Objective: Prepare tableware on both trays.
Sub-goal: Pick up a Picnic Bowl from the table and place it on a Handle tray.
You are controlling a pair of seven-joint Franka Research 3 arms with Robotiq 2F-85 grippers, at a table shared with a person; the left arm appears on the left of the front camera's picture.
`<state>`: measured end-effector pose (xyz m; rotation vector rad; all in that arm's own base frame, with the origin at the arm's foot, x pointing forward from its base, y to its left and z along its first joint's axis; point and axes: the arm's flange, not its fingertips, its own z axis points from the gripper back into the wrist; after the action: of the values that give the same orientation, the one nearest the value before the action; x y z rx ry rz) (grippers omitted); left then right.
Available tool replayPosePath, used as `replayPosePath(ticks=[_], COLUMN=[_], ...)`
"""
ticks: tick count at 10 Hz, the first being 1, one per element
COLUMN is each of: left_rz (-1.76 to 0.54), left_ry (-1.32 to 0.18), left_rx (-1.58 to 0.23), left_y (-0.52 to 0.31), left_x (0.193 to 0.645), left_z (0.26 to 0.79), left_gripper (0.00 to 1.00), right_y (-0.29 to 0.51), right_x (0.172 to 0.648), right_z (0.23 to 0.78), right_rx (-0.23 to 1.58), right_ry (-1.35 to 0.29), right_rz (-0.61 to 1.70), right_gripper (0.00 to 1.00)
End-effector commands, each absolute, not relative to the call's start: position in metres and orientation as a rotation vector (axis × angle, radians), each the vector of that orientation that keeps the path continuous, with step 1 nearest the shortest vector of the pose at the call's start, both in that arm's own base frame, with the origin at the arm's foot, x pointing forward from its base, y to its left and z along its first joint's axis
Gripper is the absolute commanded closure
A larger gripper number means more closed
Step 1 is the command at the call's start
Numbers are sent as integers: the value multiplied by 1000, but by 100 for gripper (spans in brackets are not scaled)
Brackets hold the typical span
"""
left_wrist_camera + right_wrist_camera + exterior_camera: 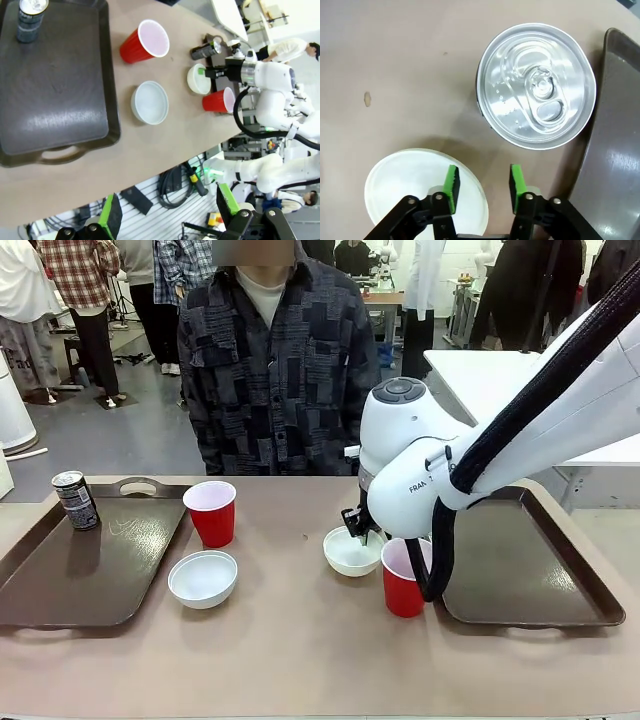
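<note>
One dark can [75,500] stands at the far corner of the left tray [90,580]. On the bare tabletop are a red cup [211,512] and a white bowl [203,578]. My right gripper [484,184] is open and low, straddling the rim of the second bowl [410,195], one finger inside and one outside. Just beyond it stands the second can [536,100], close to the right tray [620,150]. The other red cup [403,580] stands between that bowl [350,555] and the right tray [530,560]. My left gripper [169,210] hangs open, high above the table edge.
A person [275,360] stands at the far side of the table, behind the middle. My right arm [480,440] reaches in over the right tray. The left tray [55,75] holds nothing but its can [31,15]. Bare tabletop lies along the near edge.
</note>
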<state>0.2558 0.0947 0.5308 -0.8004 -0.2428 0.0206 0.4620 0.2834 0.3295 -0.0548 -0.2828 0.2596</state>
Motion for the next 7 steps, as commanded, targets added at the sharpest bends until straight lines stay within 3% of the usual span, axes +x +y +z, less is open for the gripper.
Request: replayPosePath(ticks=[1, 7], left_rz=[35, 35], left_ry=[-241, -241], left_rx=[-817, -817], left_y=[93, 93], left_x=[256, 256], left_z=[533, 533], left_gripper=[0, 0], right_y=[289, 280], right_x=[462, 444], right_z=[333, 359], right_rx=[-63, -85], right_ry=[-301, -290], right_rz=[232, 274], right_gripper=[100, 100])
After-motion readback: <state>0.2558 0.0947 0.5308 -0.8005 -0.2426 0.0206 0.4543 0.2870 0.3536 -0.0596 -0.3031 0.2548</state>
